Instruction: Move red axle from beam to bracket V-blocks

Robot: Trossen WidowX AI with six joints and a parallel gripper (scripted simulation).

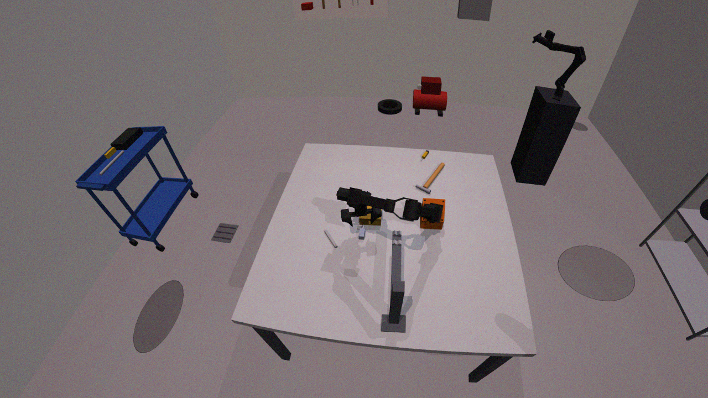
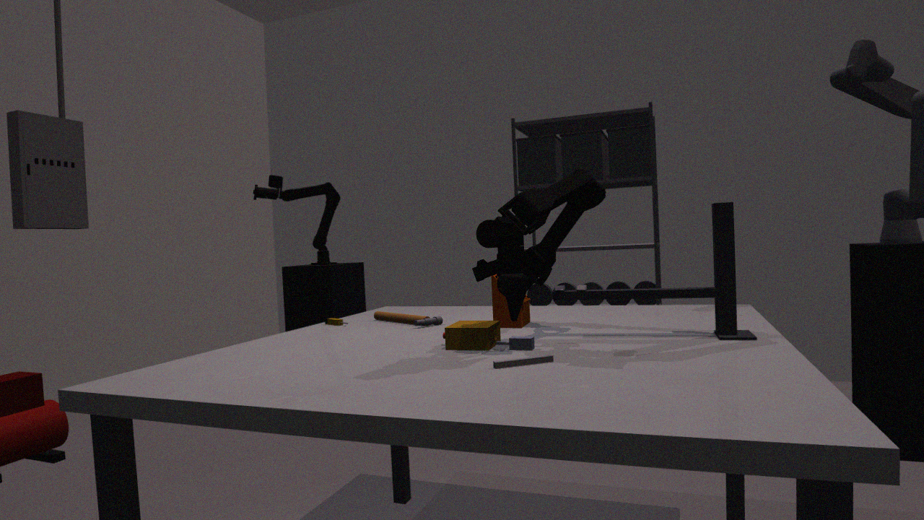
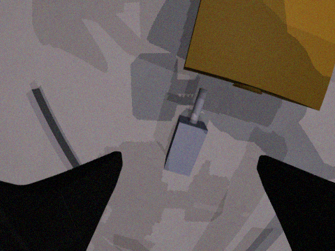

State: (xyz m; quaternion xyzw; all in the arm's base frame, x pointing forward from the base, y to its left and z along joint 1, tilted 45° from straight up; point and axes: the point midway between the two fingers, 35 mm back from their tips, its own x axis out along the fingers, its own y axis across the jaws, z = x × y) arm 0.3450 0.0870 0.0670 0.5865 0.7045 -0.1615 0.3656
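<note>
The red axle (image 2: 443, 335) shows only as a small end at the face of the yellow beam (image 1: 370, 221) (image 2: 471, 335) (image 3: 244, 45) turned towards the hammer (image 1: 434, 175) (image 2: 403, 317); the remainder is presumed inside the beam, though the exterior view is dim and its depth cannot be confirmed. Its long axis is judged to run through the beam from that face to the opposite one, roughly in line with the bracket (image 1: 396, 267) (image 2: 724, 271) arm. The jaws stand wide apart with nothing gripped, above the blue-grey pin block (image 1: 362, 232) (image 2: 521, 343) (image 3: 186, 146), on the side of the beam opposite the exposed end. The block rests on the bench (image 1: 306, 307) (image 2: 452, 388) (image 3: 181, 223), its pin pointing towards the beam. In the wrist view the pin tip is apart from the near face and to the left of a small feature there, possibly the bore mouth. The V-blocks (image 1: 396, 236) at the bracket's free end bear no axle. Assessment: extraction remains outstanding. If the axle is to be gripped directly, the jaws must cross the beam to the exposed end, close across the axis and draw away from the pin block. A skewed pull could drag the beam.
</note>
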